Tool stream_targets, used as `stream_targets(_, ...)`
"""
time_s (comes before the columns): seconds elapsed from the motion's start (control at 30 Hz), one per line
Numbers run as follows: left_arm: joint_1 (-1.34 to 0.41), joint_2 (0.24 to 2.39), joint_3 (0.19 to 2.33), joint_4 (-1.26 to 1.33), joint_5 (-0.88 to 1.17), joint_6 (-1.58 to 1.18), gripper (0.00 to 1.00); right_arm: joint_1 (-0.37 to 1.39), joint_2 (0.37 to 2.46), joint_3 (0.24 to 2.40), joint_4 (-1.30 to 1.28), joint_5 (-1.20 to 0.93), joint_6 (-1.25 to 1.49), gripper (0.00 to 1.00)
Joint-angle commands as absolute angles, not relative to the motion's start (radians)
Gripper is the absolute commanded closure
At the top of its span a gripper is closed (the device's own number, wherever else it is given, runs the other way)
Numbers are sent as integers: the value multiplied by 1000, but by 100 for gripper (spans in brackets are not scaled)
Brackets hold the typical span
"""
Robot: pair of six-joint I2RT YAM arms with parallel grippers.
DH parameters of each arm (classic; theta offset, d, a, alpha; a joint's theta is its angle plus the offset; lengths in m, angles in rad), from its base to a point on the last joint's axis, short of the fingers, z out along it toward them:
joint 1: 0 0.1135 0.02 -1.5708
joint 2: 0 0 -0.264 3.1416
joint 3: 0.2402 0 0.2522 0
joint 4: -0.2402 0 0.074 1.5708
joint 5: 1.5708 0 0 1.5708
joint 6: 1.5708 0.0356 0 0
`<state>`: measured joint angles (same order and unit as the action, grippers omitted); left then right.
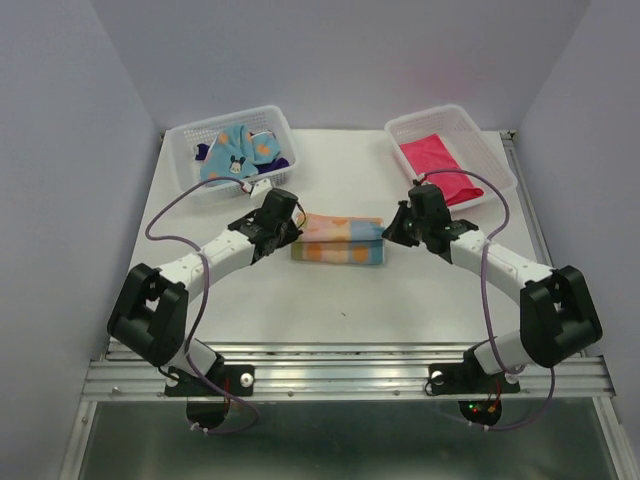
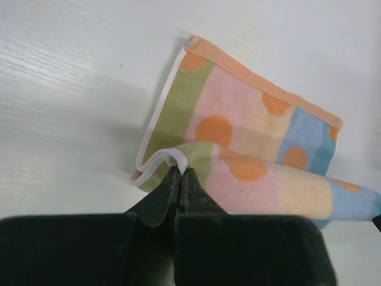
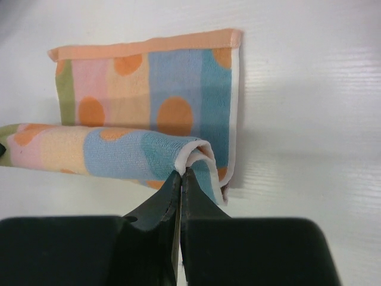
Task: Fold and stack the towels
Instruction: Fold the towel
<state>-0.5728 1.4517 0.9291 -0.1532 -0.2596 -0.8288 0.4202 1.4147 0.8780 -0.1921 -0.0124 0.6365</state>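
Folding underway — left gripper [image 2: 178, 173] and right gripper [image 3: 181, 173] clamp raised near corners of the spotted towel [image 1: 338, 240], next needing an even carry onto its far hem.

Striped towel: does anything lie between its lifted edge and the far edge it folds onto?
Nothing visible does. The left fingers and right fingers pinch the striped towel at its corners; the flat layer beyond is bare.

Folded soft towel [image 1: 338, 240]: pastel green, pink, peach, blue blocks, orange dots, peach border, white edging. Light blue crumpled cloth [image 1: 232, 155]: orange spots, cartoon figures. Pink-red soft cloth [image 1: 430, 155]: plain.
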Motion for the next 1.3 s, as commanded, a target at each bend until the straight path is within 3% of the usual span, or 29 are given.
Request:
stream_targets(0.0,-546,1511,1014,-140,-275,-764,100,408,1468,972,-135,54,607,99)
stream_targets(1.27,-471,1847,1336,-153,-259,-655,100,344,1741,1129,-109,31,561,97)
